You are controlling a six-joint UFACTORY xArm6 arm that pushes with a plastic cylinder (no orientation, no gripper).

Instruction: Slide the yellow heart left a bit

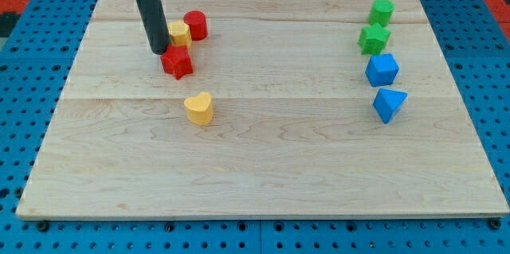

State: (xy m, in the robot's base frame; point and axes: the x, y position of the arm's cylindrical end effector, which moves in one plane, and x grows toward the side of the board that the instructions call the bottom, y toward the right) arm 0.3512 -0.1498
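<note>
The yellow heart (199, 108) lies on the wooden board (263, 166), left of the middle. My tip (158, 51) is at the end of the dark rod, up and to the left of the heart. It stands right beside the red star (177, 62), at its upper left. A yellow block (179, 33) and a red cylinder (196, 25) sit just to the right of the rod. The rod hides part of the yellow block.
On the view's right stand a green block (382, 10), a green star (374, 39), a blue cube (382, 69) and a blue wedge-like block (389, 104) in a column. The board lies on a blue pegboard (32, 87).
</note>
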